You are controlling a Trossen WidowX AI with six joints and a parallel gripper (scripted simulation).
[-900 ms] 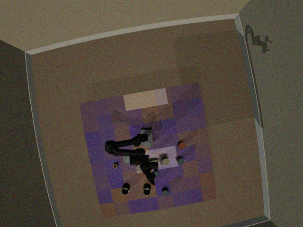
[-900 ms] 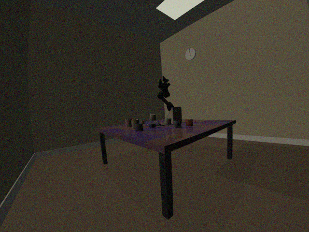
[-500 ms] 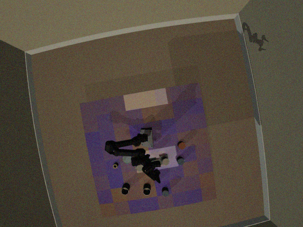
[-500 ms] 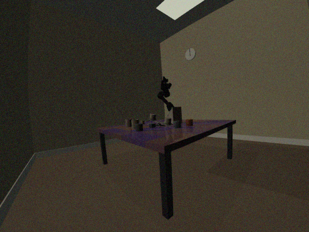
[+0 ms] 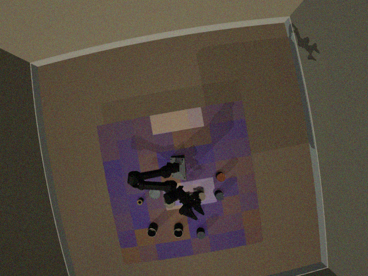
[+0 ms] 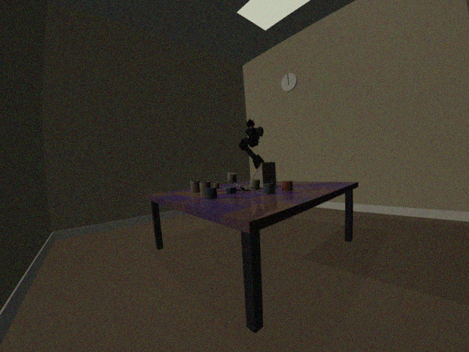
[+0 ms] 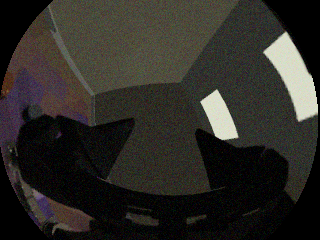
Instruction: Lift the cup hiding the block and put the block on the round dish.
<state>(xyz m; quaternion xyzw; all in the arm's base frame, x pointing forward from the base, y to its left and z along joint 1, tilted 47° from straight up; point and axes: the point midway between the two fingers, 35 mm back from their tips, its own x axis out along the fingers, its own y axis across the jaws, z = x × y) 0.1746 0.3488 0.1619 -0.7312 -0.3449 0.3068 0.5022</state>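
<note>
One pale cup [image 5: 202, 195] [image 6: 255, 184] stands at the balance's near end in the exterior view and sits lower. The other cup [image 6: 231, 177] stands at its far end, higher, partly under the arm in the top view. The balance [image 6: 241, 185] is mostly hidden from above by the arm. No block is visible. A pale round disc [image 5: 154, 194], apparently the dish, lies left of the arm's wrist with no cup above it. My gripper [image 5: 199, 217] [image 7: 167, 126] is open and empty, high above the table and clear of both cups.
An orange cylinder [image 5: 220, 176] [image 6: 287, 185] and a grey one [image 5: 219, 195] [image 6: 269, 188] stand right of the balance. Two open dark cups [image 5: 152, 229] [image 5: 178, 230], another grey cylinder [image 5: 200, 233] [image 6: 210, 192] and a small ring-topped piece [image 5: 140, 201] stand around it.
</note>
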